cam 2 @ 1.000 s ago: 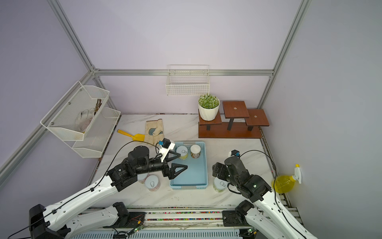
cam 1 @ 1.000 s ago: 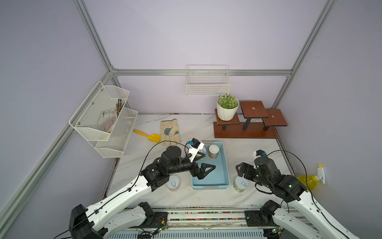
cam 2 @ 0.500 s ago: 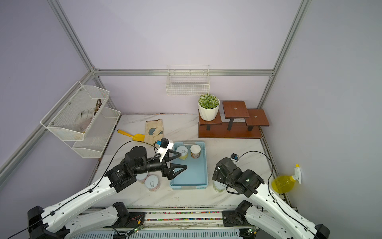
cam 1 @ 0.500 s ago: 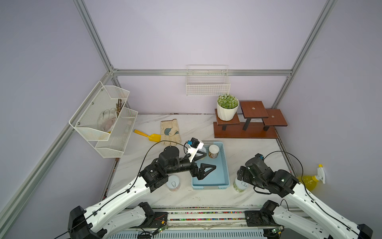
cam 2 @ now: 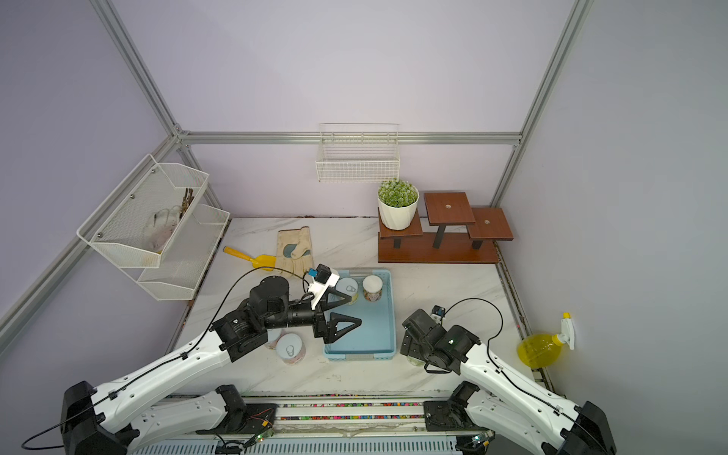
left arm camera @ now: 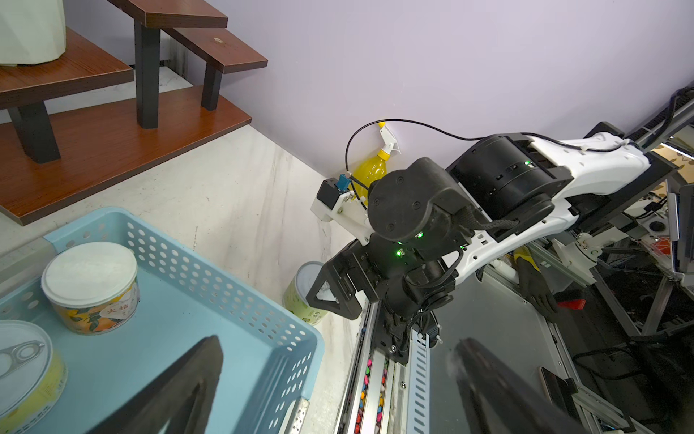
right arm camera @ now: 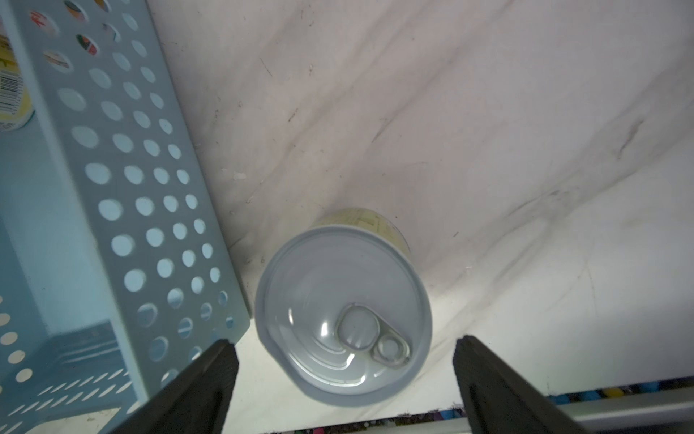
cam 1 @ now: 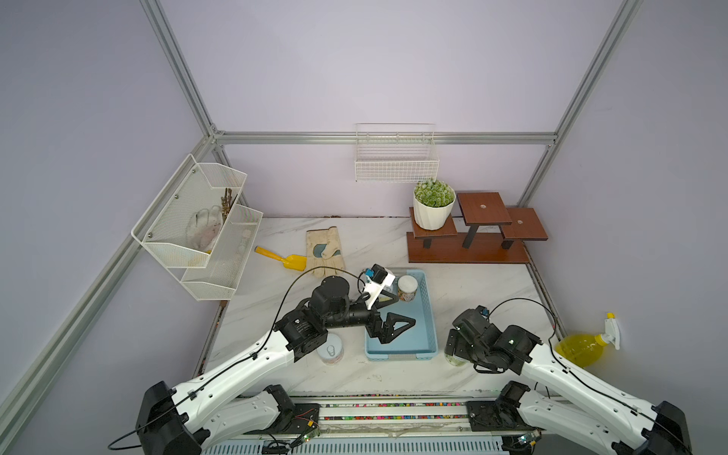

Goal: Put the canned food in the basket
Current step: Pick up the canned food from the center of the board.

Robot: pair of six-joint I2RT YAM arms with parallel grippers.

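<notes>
Your left pincer (cam 2: pixel 354 311) hangs wide open and empty over the basket (cam 2: pixel 374 335), which sits on the tabletop (cam 2: pixel 441 283) toward the middle of the front edge. Two tins stand upright at the basket's far end: a ring-pull tin (cam 2: pixel 348 289) and a white-lidded tin (cam 2: pixel 372 287). Your right pincer (right arm camera: pixel 343 344) is spread wide around a third tin (right arm camera: pixel 330 285) (fingers clear of it on both sides), which stands on the tabletop just outside the basket's right wall. A fourth tin (cam 2: pixel 290 348) stands left of the basket.
</notes>
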